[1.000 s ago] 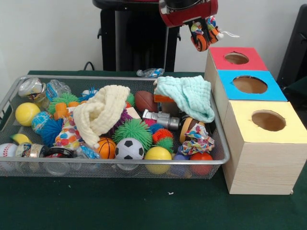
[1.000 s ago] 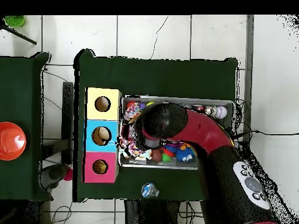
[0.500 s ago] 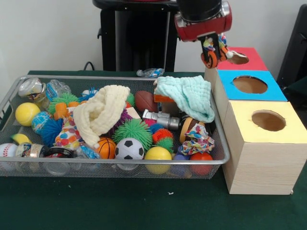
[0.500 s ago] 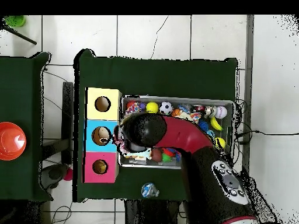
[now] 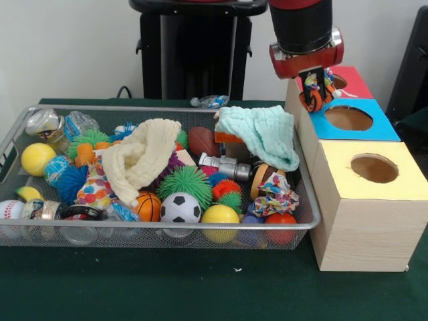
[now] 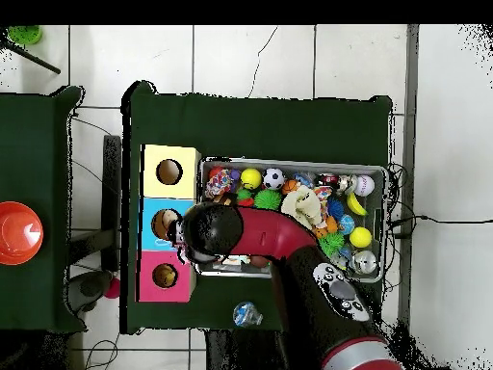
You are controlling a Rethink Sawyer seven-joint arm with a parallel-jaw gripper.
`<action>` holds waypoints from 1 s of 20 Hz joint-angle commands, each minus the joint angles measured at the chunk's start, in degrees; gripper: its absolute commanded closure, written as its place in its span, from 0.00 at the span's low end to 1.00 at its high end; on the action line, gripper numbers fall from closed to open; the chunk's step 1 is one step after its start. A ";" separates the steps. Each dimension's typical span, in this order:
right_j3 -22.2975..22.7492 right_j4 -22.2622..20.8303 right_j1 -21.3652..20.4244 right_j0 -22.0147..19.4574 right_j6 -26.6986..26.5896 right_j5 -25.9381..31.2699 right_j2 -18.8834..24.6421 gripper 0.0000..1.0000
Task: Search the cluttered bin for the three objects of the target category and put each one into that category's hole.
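Patterned orange-and-multicolour toy (image 5: 314, 90) hangs clamped in our gripper (image 5: 317, 93), poised above the blue-topped wooden box (image 5: 374, 127), because its round hole (image 5: 348, 118) looks our likely target.

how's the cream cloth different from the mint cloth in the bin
The cream cloth is a chunky knit bunched into a curved roll mid-bin; the mint cloth is thinner and waffle-textured, draped flat at the bin's end beside the boxes. The cream cloth lies over spiky balls, the mint cloth hangs over an orange item. Both rest on top of the clutter.

small multicoloured toy (image 5: 315, 90) in the tool (image 5: 317, 93), over the blue-topped box
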 commanded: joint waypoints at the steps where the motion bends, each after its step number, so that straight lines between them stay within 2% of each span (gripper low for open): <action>1: 3.05 -1.81 3.51 0.41 7.70 -0.87 -3.19 1.00; 5: 4.19 -0.37 2.34 -0.08 6.92 3.10 -2.53 1.00; 16: 5.34 1.20 0.47 -0.86 6.62 9.03 -1.79 1.00; 20: 5.44 2.76 -2.32 -0.71 7.07 13.19 -0.91 1.00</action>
